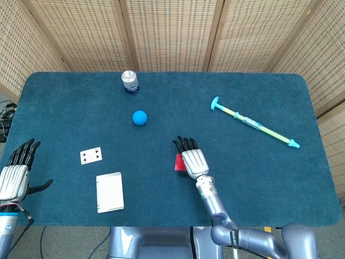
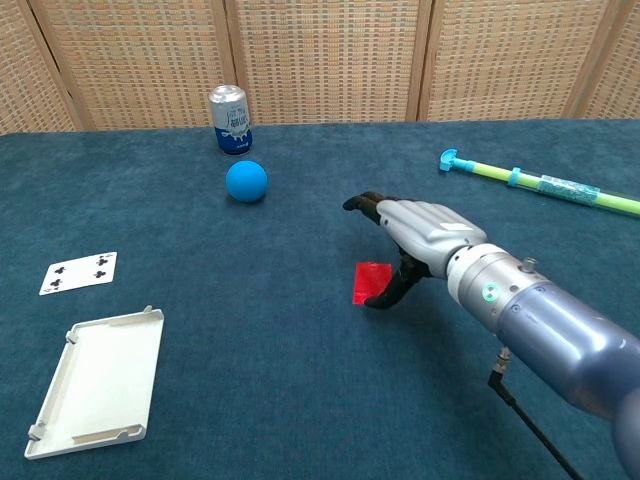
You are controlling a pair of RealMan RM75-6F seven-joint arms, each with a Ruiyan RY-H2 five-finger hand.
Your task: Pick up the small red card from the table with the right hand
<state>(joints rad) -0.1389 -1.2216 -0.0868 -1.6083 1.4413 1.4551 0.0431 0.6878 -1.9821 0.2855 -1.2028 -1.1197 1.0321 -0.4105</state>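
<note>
The small red card (image 1: 178,161) (image 2: 370,280) lies flat on the blue table cloth near the middle front. My right hand (image 1: 191,159) (image 2: 421,229) hovers over the card's right side, palm down, fingers stretched out forward. Its thumb curls down and touches the cloth at the card's near right corner. The card is not gripped; the head view shows only its left strip beside the hand. My left hand (image 1: 15,174) hangs at the table's left front edge, fingers spread and holding nothing; the chest view does not show it.
A blue ball (image 1: 139,117) (image 2: 246,181) and a drink can (image 1: 129,82) (image 2: 230,119) stand behind the card. A playing card (image 1: 90,156) (image 2: 79,272) and a white tray (image 1: 109,192) (image 2: 97,382) lie at left. A green-blue toy stick (image 1: 253,122) (image 2: 540,183) lies at right.
</note>
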